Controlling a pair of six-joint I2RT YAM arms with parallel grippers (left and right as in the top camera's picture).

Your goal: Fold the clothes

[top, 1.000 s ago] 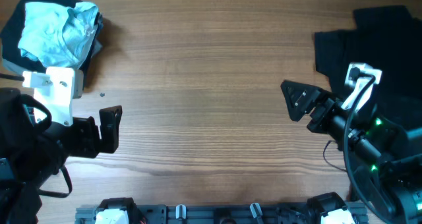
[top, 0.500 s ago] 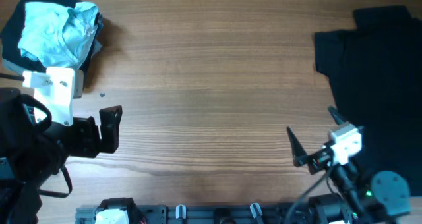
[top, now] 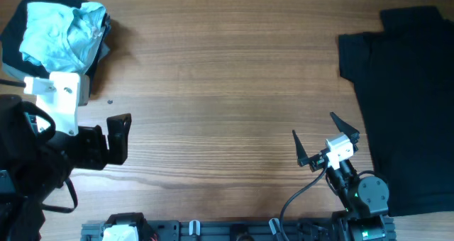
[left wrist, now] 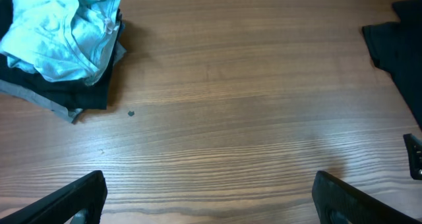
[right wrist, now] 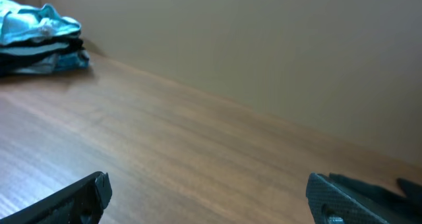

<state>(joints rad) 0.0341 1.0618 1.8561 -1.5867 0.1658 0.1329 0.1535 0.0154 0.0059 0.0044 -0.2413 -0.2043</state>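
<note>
Your right gripper (top: 314, 130) was wide open and empty near the black T-shirt (top: 404, 92); pinching only one layer could have dragged it crooked. Your left gripper (top: 125, 138) was wide too.

table (top: 227, 71) — light wood, lengthwise grain | dark speck (left wrist: 130, 113) on it | wall (right wrist: 264, 39) — plain beige

Overhead looks straight down; low wrist views share the clothes pile (left wrist: 59, 46)
</note>
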